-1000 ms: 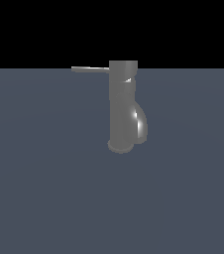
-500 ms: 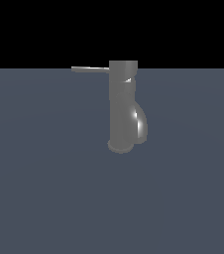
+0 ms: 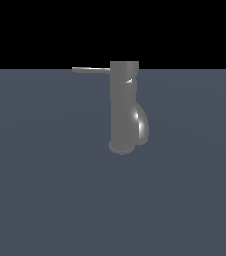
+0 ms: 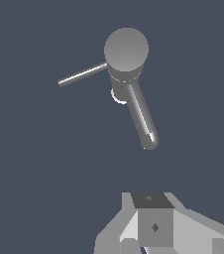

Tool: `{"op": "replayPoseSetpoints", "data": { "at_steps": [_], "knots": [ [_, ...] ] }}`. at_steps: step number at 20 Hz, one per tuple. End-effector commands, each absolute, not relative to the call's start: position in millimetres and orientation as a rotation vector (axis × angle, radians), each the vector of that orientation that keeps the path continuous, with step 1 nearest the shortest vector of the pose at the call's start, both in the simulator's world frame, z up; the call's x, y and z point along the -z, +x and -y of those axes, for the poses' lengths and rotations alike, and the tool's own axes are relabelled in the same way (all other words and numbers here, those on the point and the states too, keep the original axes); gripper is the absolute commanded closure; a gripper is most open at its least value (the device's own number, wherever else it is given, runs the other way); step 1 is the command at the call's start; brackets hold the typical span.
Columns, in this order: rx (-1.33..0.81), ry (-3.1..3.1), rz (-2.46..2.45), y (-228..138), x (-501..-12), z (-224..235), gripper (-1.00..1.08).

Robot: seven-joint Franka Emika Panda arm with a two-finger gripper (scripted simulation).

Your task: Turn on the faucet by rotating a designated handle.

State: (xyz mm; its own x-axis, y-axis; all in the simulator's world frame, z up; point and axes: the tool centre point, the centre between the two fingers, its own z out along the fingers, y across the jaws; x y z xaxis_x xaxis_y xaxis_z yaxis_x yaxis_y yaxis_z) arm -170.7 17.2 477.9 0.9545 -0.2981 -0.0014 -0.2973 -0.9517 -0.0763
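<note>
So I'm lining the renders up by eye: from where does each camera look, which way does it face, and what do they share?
Exterior view: off the arm, level, side-on to the faucet; handle points to the exterior view's left; no robot shows.
Wrist view: above, looking down on the cap; gripper parts show at the edge, fingertips out of frame.
Shared: faucet, handle, spout.

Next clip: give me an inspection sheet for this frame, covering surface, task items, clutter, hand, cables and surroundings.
Surface: plain slate-grey floor, unmarked.
Faucet: grey metal, upright on its round base, spout bulging toward the exterior view's right.
Handle: thin straight lever jutting from the cap toward the exterior view's left, untouched.
Clutter: nothing seen.
Hand: absent from the exterior view; in the wrist view only its grey body shows, apart from the faucet; fingers cut off, state unclear.
Cables: nothing seen.
Surroundings: black void above the floor.
</note>
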Motion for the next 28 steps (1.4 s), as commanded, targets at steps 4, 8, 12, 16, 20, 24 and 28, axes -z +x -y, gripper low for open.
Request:
{"op": "replayPoseSetpoints", "data": {
  "at_steps": [4,8,12,16,20,24,28],
  "knots": [
    [-0.007,-2.981,-0.658,-142.0,-465.4,-23.7,1.08],
    [-0.023,-2.941,-0.800,-121.5,-454.6,-28.8,1.08],
    [-0.038,-2.897,-0.942,-101.4,-442.6,-34.4,1.08],
    [-0.051,-2.850,-1.084,-81.8,-429.2,-40.3,1.08],
    [-0.062,-2.797,-1.225,-62.8,-414.6,-46.6,1.08],
    [-0.069,-2.741,-1.365,-44.4,-398.9,-53.2,1.08],
    [-0.072,-2.679,-1.503,-26.8,-382.1,-60.0,1.08]
  ]
}}
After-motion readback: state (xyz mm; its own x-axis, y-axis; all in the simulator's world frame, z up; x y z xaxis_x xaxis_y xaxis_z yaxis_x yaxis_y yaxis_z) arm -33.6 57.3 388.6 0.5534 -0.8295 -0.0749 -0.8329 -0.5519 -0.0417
